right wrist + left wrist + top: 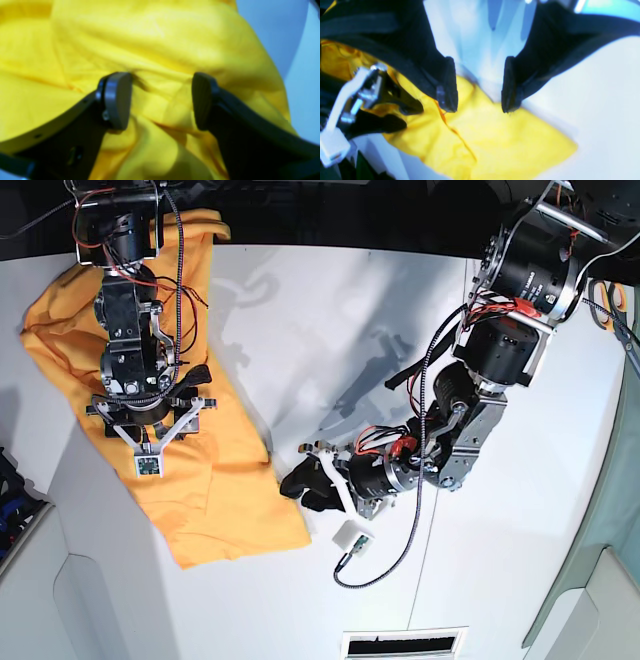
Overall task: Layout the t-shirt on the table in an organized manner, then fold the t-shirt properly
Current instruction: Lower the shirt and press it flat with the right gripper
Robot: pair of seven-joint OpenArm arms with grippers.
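- The t-shirt point(175, 410) lies rumpled on the table point(330, 310), toward the side of the arm that carries the right wrist camera. It runs from the far edge down to a lower corner near the front, and only its front part looks fairly flat.
- The right gripper point(160, 100) hangs low over the cloth with its jaws spread. A raised ridge of fabric sits between the pads point(117, 100), but they are not pressed onto it.
- The left gripper point(480, 90) is spread too, holding nothing. It sits at the shirt's near edge where cloth meets bare table; the base view shows it just beside the lower hem.
- Risk: if the right gripper closes where it is, it would likely take a bunched fold made of more than one layer. Lifting that would drag the pile without opening it.
- Risk: the left gripper is over the very edge, so a shallow close could catch only the table or slip off the hem.
- Risk: pulling with one arm alone could slide the whole shirt toward the table's edge, where part of it already lies close to the dark far boundary.
- Both wrist views are blurred, so which seam or sleeve lies under each gripper cannot be told.
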